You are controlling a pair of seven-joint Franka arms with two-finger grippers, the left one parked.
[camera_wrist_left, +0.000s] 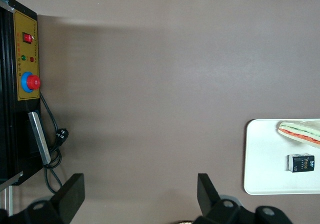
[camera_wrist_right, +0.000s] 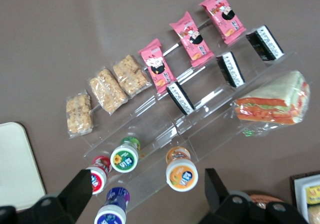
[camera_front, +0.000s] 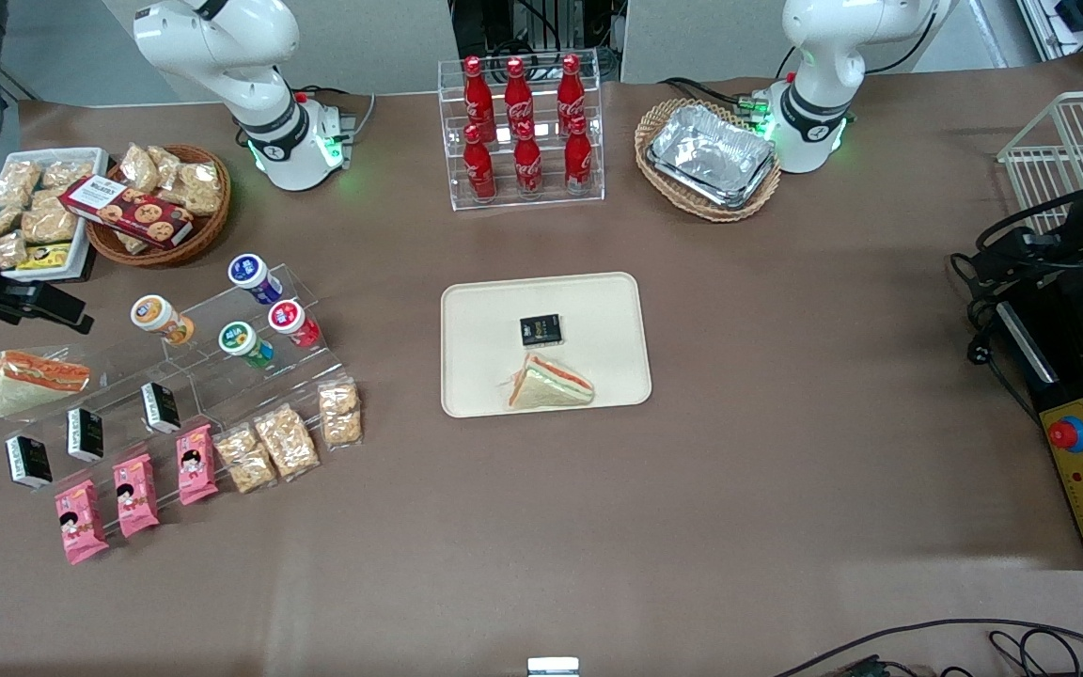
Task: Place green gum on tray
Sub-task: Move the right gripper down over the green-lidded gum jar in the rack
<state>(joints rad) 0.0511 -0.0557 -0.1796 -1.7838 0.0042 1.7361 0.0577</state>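
Green plastic under a white printed lid: that is the green gum (camera_wrist_right: pixel 125 157) you are going after, and it is sitting on the clear acrylic stand (camera_front: pixel 250 353) toward the working arm's end of the table, with the red canister (camera_front: pixel 294 322) just beside it, the orange canister (camera_front: pixel 162 319) near it and the blue-lidded canister (camera_front: pixel 254 277) a step farther from the front camera. Your gripper (camera_wrist_right: pixel 150 196) is hovering above that cluster with its fingers spread wide and nothing between them. You are probably dealing with something light and rigid, with smooth, rounded sides that could slip or roll if pinched off-centre. Judging by the crowding, you are best closing across the body just under the lid, lining the fingers up so they are dropping into the gaps and not bumping the red neighbour. The stand looks slick, so a nudge could send a canister sliding. The tray (camera_front: pixel 476 310) is lying well apart at mid-table, already carrying a wrapped sandwich (camera_front: pixel 549 384) and a small black packet (camera_front: pixel 540 329), with bare surface around them for the set-down.
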